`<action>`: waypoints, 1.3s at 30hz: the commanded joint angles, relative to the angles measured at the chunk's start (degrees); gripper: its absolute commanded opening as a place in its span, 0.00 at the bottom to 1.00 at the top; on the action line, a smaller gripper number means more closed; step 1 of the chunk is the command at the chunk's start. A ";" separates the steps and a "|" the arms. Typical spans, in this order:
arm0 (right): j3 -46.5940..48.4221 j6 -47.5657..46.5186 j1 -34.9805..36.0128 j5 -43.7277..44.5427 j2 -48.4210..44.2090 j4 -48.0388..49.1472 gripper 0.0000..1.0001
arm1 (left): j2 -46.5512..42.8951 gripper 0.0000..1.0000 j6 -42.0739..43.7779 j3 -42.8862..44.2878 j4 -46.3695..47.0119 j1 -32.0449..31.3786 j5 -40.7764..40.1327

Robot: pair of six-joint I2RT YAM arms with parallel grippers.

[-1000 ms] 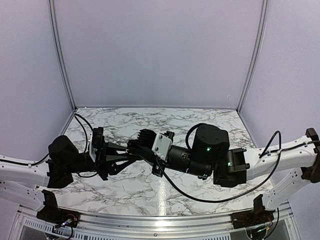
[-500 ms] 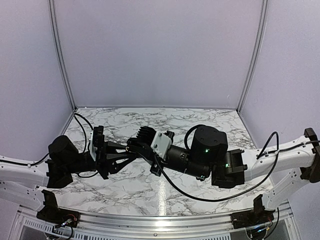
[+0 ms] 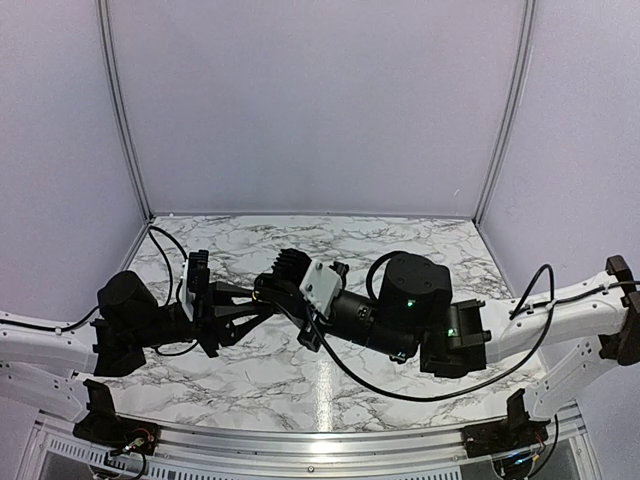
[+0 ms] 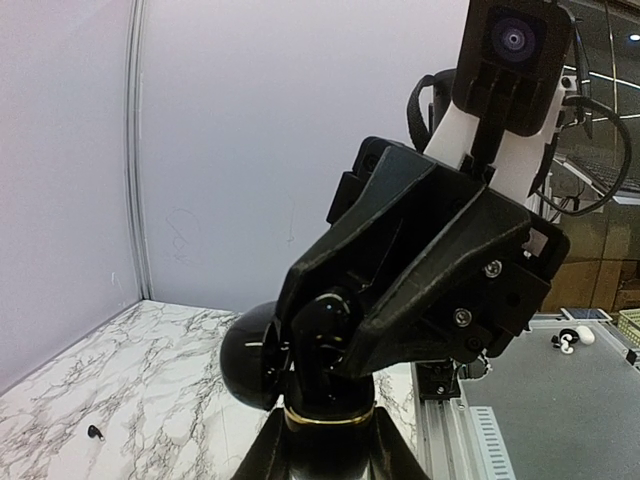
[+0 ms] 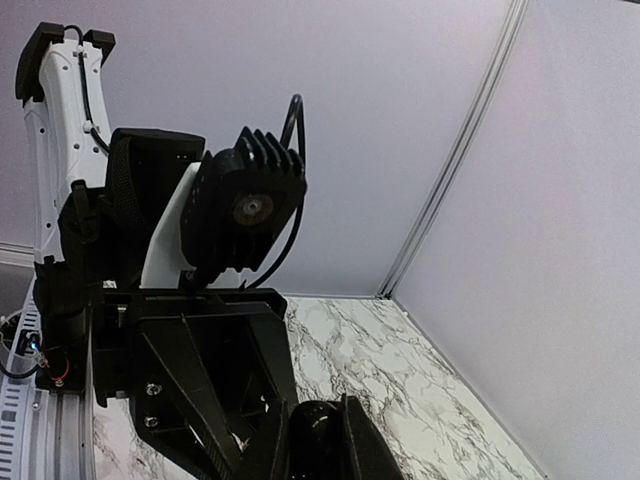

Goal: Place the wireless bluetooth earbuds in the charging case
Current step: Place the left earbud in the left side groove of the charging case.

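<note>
Presently the left tool and right tool are both clenched, tips meeting above the tabletop; right tool's contents indeterminate. One earbud lies loose towards the far right. The charging case is held in the left tool. Earbud judged featherlight, slick, skid-prone: pinch across its body.

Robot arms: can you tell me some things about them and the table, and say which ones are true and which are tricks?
1. The left gripper and the right gripper meet nose to nose over the table. True.
2. The left gripper is wide open. False: it is shut.
3. A tiny black earbud lies on the table. True.
4. The table is plain green. False: it is white marble with grey veins.
</note>
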 commanded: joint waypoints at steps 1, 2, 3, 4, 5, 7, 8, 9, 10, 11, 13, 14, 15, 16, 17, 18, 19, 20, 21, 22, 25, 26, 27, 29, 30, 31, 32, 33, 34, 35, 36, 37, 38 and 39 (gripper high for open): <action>-0.67 2.24 0.15 4.14 1.69 -3.59 0.00 | -2.33 0.00 0.45 0.56 4.94 -0.15 -0.68; -0.57 2.72 0.15 4.40 1.80 -3.74 0.00 | -2.41 0.00 0.55 0.49 4.92 -0.15 -0.87; -0.54 2.93 0.15 4.29 1.87 -3.93 0.00 | -2.43 0.00 0.67 0.47 4.91 -0.15 -1.11; -0.42 3.05 0.15 3.83 2.01 -4.25 0.00 | -2.39 0.00 0.82 0.47 4.87 -0.15 -1.18; -0.18 3.17 0.15 3.18 2.32 -4.65 0.00 | -2.35 0.00 0.86 0.53 4.91 -0.15 -1.23; 0.18 3.45 0.14 2.14 3.02 -5.33 0.00 | -2.18 0.00 0.92 0.55 4.91 -0.15 -1.35; 0.43 3.60 0.14 2.05 3.23 -5.74 0.00 | -2.17 0.00 1.02 0.63 4.95 -0.15 -1.39; 0.72 3.87 0.15 1.93 3.63 -6.17 0.00 | -2.10 0.00 1.09 0.67 4.92 -0.15 -1.57; 0.85 4.05 0.15 1.85 3.67 -6.57 0.00 | -2.16 0.00 1.17 0.67 4.87 -0.15 -1.68; 0.86 4.20 0.15 1.95 3.68 -6.71 0.00 | -2.17 0.00 1.21 0.64 4.91 -0.15 -1.80; 0.87 4.63 0.15 3.09 3.68 -6.68 0.00 | -2.17 0.00 1.30 0.64 4.91 -0.15 -2.31; 0.82 5.37 0.15 4.09 3.57 -6.33 0.00 | -2.15 0.00 1.40 0.64 4.90 -0.15 -2.51; 0.49 6.07 0.15 4.32 3.20 -5.71 0.00 | -2.09 0.00 1.44 0.64 4.91 -0.15 -2.54; -0.02 5.95 0.15 3.98 2.77 -4.63 0.00 | -1.94 0.00 1.55 0.64 4.89 -0.15 -2.43; -0.42 5.79 0.15 3.60 2.60 -4.02 0.00 | -1.73 0.00 1.57 0.72 4.87 -0.15 -2.24; -0.26 5.78 0.15 3.42 2.65 -3.81 0.00 | -1.47 0.00 1.57 0.77 4.86 -0.15 -2.11; 0.07 5.83 0.15 3.55 2.89 -3.79 0.00 | -1.25 0.00 1.57 0.89 4.91 -0.10 -1.81; 0.41 5.87 0.15 3.77 3.15 -3.79 0.00 | -1.02 0.00 1.57 0.98 4.91 -0.14 -1.54; 0.70 5.96 0.15 3.76 3.43 -3.78 0.00 | -0.95 0.00 1.57 0.99 4.91 -0.15 -1.48; 0.85 6.04 0.15 3.71 3.57 -3.57 0.00 | -0.94 0.00 1.62 1.00 4.91 -0.15 -1.57; 0.78 6.43 0.15 3.98 3.72 -2.36 0.00 | -1.18 0.00 1.66 0.99 4.91 -0.15 -2.08; 0.84 6.71 0.15 4.89 3.83 -1.98 0.00 | -1.27 0.00 1.73 0.92 4.88 -0.15 -2.19; 0.91 6.79 0.15 5.18 3.97 -1.72 0.00 | -1.31 0.00 1.79 0.91 4.91 -0.15 -2.29; 1.08 7.12 0.15 5.41 4.26 -1.36 0.00 | -1.44 0.00 1.84 0.82 4.91 -0.15 -2.53; 1.12 7.37 0.15 5.42 4.32 -1.14 0.00 | -1.47 0.00 1.85 0.75 4.91 -0.15 -2.63; 1.13 7.80 0.15 5.38 4.45 -0.83 0.00 | -1.41 0.00 1.84 0.73 4.91 -0.15 -2.74; 1.24 7.89 0.15 5.03 4.65 -0.60 0.00 | -1.46 0.00 1.90 0.73 4.91 -0.15 -2.75; 1.55 7.96 0.15 4.75 5.04 -0.71 0.00 | -1.47 0.00 1.92 0.73 4.90 -0.15 -2.77; 1.83 8.13 0.15 4.68 5.34 -1.13 0.00 | -1.55 0.00 1.97 0.73 4.91 -0.15 -2.81; 1.99 8.16 0.15 4.51 5.50 -1.38 0.00 | -1.68 0.00 2.01 0.73 4.91 -0.15 -2.78; 1.94 8.20 0.15 4.38 5.52 -2.01 0.00 | -1.96 0.00 2.09 0.66 4.91 -0.15 -2.93; 1.88 8.31 0.15 4.31 5.52 -2.70 0.00 | -2.18 0.00 2.10 0.57 4.91 -0.15 -3.24; 1.72 8.38 0.15 4.28 5.48 -3.34 0.00 | -2.51 0.00 2.21 0.37 4.90 -0.15 -3.53; 1.43 8.54 0.13 4.28 5.19 -3.76 0.00 | -2.83 0.00 2.33 0.18 4.91 -0.15 -3.75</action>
